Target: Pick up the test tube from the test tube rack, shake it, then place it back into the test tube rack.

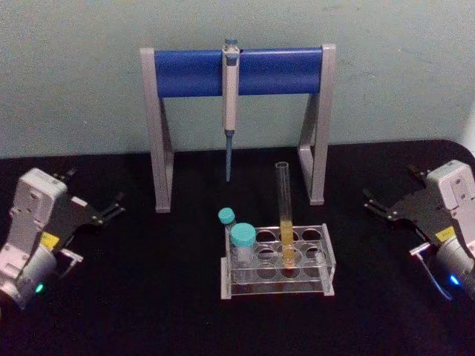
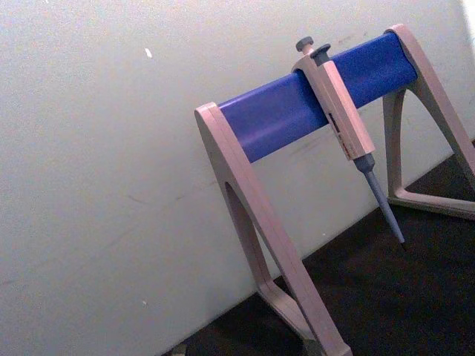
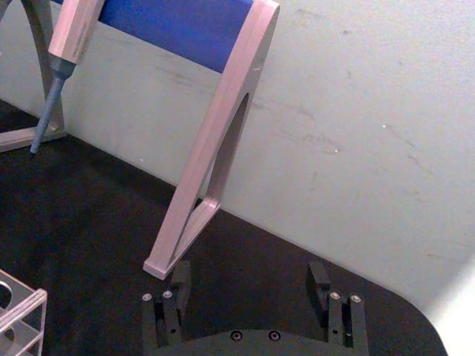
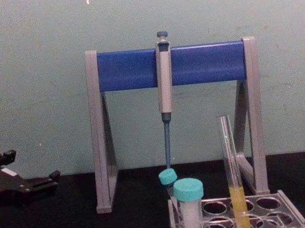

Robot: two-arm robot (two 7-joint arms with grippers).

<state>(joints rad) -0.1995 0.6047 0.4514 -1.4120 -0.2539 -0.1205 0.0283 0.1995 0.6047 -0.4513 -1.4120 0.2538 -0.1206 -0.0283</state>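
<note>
Black and matte, the desk (image 1: 148,311) carries the test tube rack (image 1: 327,259) near its middle in the head view. The rack is clear plastic and box-shaped, with round holes in its top plate. The test tube (image 1: 283,208), slim clear glass with an open mouth, stands upright in a middle hole, with yellow-orange liquid in its lower part. Teal-capped vials (image 1: 242,239) occupy the rack's left end. Toward the rear edge stands the pipette stand (image 1: 185,72), grey legs under a smooth blue bar, with a pipette (image 1: 231,104) hung on it. You find the left gripper (image 1: 93,191) near the left edge and the right gripper (image 1: 391,187) near the right edge. Each has its fingers spread and holds nothing, with bare desk between it and the rack.

Left wrist view: the stand (image 2: 245,185) and pipette (image 2: 345,111) show against a pale wall.

Right wrist view: the right gripper (image 3: 249,285) has its black fingers wide apart and empty, and a clear rack corner (image 3: 18,311) shows.

Chest view: the tube (image 4: 230,160) rises well above the rack (image 4: 292,214) and the vials (image 4: 188,196). The left gripper (image 4: 26,167) sits spread at the left edge.
</note>
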